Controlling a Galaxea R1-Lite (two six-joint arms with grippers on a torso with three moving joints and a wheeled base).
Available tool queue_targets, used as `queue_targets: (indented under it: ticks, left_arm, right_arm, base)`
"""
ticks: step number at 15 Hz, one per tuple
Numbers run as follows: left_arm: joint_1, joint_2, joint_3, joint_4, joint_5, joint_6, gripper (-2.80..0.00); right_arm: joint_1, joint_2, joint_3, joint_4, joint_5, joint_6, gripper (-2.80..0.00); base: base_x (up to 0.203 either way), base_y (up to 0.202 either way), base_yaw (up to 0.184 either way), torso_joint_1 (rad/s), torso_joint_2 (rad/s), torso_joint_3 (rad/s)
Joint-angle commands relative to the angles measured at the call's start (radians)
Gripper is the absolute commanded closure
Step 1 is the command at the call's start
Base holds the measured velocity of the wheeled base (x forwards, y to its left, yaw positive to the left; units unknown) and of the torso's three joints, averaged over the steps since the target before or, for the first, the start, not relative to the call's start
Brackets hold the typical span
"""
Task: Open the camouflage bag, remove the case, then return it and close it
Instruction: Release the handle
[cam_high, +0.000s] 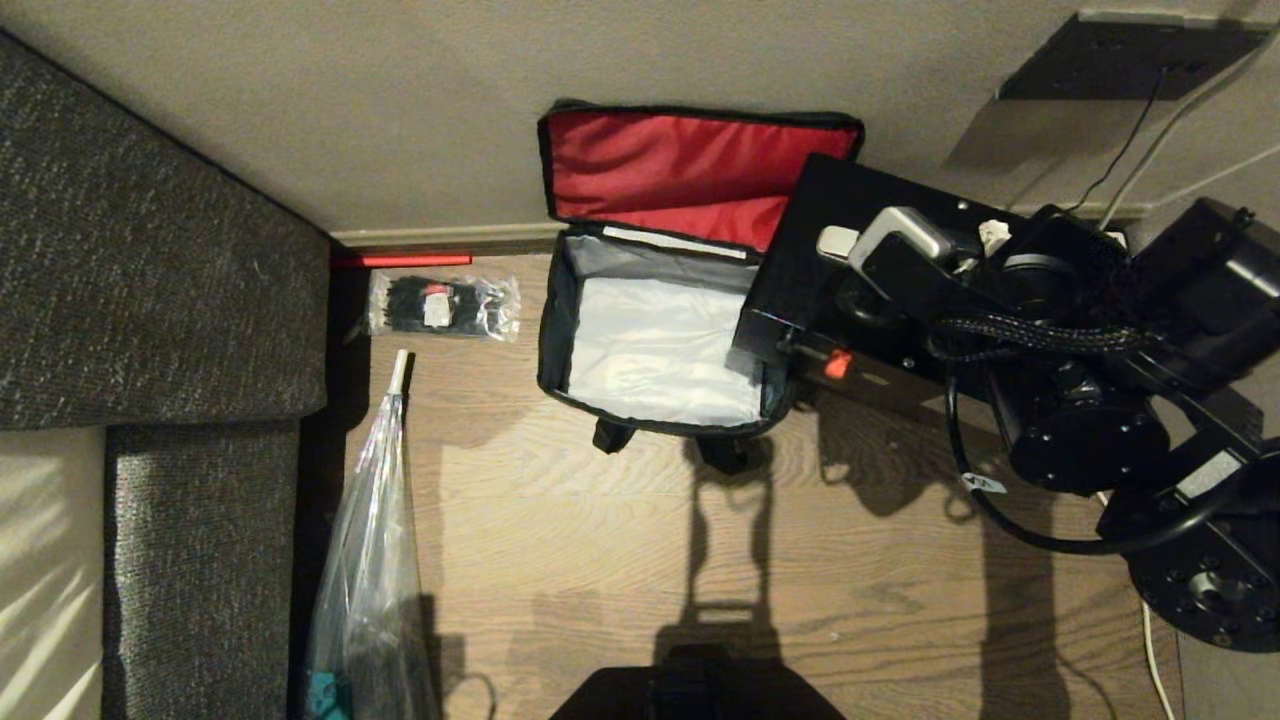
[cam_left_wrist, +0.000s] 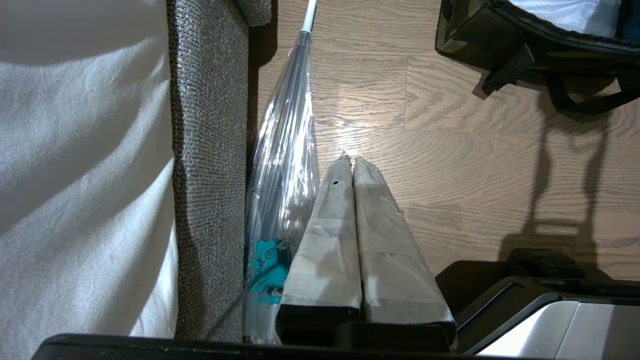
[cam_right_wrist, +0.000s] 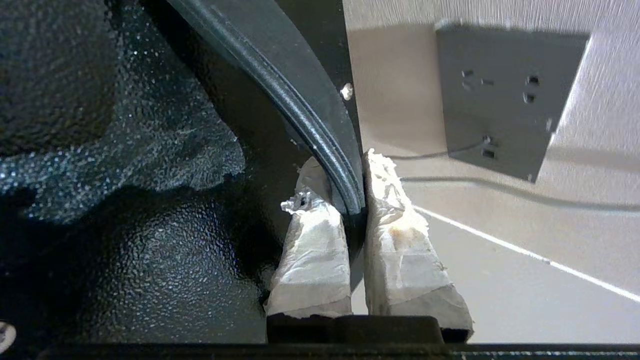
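Pinching only the strap handle of the flat black hard case (cam_high: 800, 260), held above the right edge of the open green camouflage fabric bag (cam_high: 660, 345), the right gripper's (cam_right_wrist: 356, 200) fingers could let it swing or slip onto the wooden floor (cam_high: 600, 540).

floor (cam_high: 560, 560): wood planks | wall (cam_high: 350, 110): beige | sofa (cam_high: 140, 250): grey

Red-lidded camouflage bag (cam_high: 655, 345), black case (cam_high: 800, 270)
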Motion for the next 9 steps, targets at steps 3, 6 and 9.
queue_targets:
  ticks: [3,6,9]
  left_arm:
    - [0.000,-0.002,0.003,0.000,0.001,0.000,0.00]
    - [0.000,-0.002,0.003,0.000,0.001,0.000,0.00]
    - [0.000,-0.002,0.003,0.000,0.001,0.000,0.00]
  right_arm:
    - [-0.022,-0.049,0.041,-0.006,-0.006,-0.009,0.00]
    - [-0.028,-0.087,0.077,-0.004,-0.006,-0.009,0.00]
    - [-0.040,-0.130,0.107,0.001,-0.007,-0.012,0.00]
  base:
    - [0.000,0.000,0.000,0.000,0.00,0.000]
    - [0.000,0.000,0.000,0.000,0.00,0.000]
    - [0.000,0.000,0.000,0.000,0.00,0.000]
